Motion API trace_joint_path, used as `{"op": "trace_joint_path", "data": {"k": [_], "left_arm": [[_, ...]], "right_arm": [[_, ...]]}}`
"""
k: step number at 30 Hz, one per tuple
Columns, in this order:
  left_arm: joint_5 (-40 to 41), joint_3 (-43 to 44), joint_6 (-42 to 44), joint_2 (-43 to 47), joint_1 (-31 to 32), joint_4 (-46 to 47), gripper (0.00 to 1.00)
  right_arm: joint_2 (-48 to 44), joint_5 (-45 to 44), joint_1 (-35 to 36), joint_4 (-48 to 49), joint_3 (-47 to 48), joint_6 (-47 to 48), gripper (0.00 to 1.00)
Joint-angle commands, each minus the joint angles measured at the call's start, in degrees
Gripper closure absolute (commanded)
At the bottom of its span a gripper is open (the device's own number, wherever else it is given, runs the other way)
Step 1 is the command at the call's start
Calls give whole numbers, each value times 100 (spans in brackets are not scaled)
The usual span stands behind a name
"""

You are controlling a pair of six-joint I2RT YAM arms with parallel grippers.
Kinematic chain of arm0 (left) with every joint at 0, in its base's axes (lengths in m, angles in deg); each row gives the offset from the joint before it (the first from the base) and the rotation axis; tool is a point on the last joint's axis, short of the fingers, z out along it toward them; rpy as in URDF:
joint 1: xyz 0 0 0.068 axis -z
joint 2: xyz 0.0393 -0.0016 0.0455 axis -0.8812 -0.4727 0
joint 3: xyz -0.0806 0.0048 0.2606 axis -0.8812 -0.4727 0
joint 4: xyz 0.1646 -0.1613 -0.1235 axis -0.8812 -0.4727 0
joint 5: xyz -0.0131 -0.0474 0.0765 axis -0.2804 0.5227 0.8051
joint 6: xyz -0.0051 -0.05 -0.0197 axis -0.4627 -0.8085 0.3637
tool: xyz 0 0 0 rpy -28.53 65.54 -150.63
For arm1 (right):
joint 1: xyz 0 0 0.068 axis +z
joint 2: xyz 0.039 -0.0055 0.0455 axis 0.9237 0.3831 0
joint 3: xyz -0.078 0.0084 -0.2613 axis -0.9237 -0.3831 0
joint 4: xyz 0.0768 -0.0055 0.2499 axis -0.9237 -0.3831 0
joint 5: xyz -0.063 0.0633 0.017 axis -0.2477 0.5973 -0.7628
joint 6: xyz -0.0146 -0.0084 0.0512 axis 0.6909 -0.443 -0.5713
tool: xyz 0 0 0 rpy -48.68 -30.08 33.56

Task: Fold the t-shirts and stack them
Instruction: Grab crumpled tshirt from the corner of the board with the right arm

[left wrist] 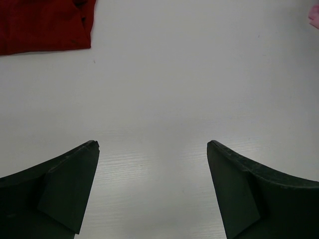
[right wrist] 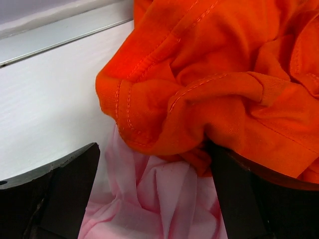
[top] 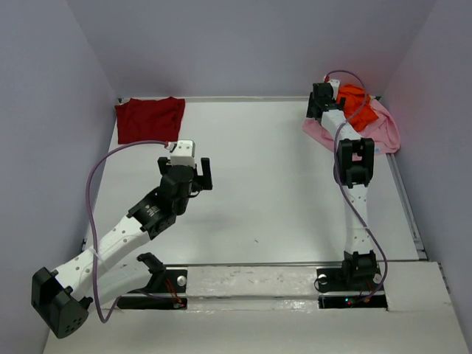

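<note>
Right pincer (right wrist: 154,194) gaped empty astride orange shirt (right wrist: 214,64) heaped on pink shirt (right wrist: 144,219) at far-right corner, and risked snagging both.

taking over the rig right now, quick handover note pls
Left tool: open, empty, above the table.
Right tool: open around an edge of the orange shirt, not gripping.
Orange shirt lies crumpled on the pink shirt, far right corner.
Red shirt: flat at the far left corner, apparently folded.
Left to do: fold orange and pink, stack all three.
</note>
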Motion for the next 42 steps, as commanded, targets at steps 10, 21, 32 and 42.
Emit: {"op": "trace_joint_path", "data": {"k": [10,21,32,42], "left_arm": [[-277,-6,49,19,-157,284,1],[-322,-15,49,54,-157,266,1],[-330,3,40,10,-166,257,1],[-330,12,40,36,-184,257,1]], "right_arm": [[-368,-338,-137,886,64,559,5],[-395,-444,-374,1237,-156,620,72],[-965,223,-427,1000,-296,480,100],[-3038,1497,-322,676,-692,41,100]]}}
